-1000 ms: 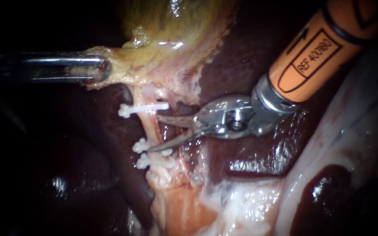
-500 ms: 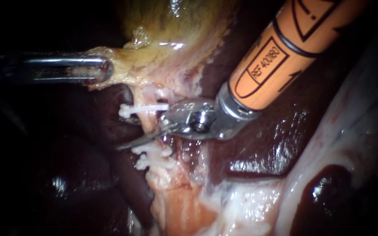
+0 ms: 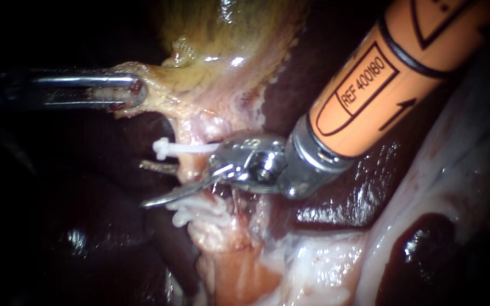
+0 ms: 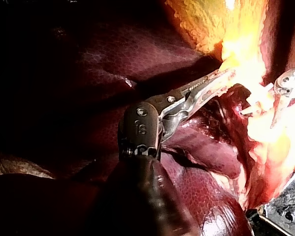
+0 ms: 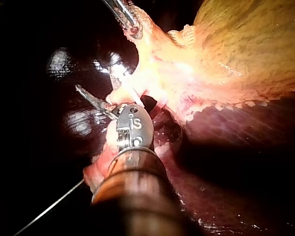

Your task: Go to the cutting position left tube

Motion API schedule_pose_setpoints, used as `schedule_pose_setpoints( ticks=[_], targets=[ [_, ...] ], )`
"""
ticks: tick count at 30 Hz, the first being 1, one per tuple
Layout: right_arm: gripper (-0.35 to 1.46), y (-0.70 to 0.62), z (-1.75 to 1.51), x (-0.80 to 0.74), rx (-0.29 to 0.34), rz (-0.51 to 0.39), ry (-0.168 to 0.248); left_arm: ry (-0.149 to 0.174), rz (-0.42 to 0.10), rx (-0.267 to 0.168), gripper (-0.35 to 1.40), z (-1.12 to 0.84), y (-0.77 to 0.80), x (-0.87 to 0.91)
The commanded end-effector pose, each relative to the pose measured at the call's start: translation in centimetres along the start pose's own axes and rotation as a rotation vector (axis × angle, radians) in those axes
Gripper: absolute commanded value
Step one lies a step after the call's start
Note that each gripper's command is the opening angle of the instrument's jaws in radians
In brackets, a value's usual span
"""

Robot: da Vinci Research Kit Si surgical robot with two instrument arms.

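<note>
Liver (image 3: pixel 336 212), dark and wet, lies around the left tube (image 3: pixel 187 168), which stands between the upper clip (image 3: pixel 185 148) and the lower clips (image 3: pixel 191 211). The right instrument (image 3: pixel 151 185) has its blades parted astride the tube; the left instrument (image 3: pixel 131 90) has its jaws clamped on the gallbladder (image 3: pixel 211 51).

the liver (image 3: pixel 336 209) (dark, glossy) bears the yellowish gallbladder (image 3: pixel 228 45).
</note>
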Motion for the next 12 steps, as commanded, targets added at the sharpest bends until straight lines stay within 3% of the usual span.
schedule_pose_setpoints(
  ticks=[1, 12],
  targets=[
    [1.38, 0.00, 0.00, 0.00, 0.000, -0.001, -0.001, 0.000, 0.000, 0.000, -0.35, 0.00, 0.00, 0.00],
    [1.40, 0.06, -0.02, -0.03, -0.001, 0.011, -0.001, 0.000, 0.000, 0.000, -0.35, 0.00, 0.00, 0.00]
  ],
)
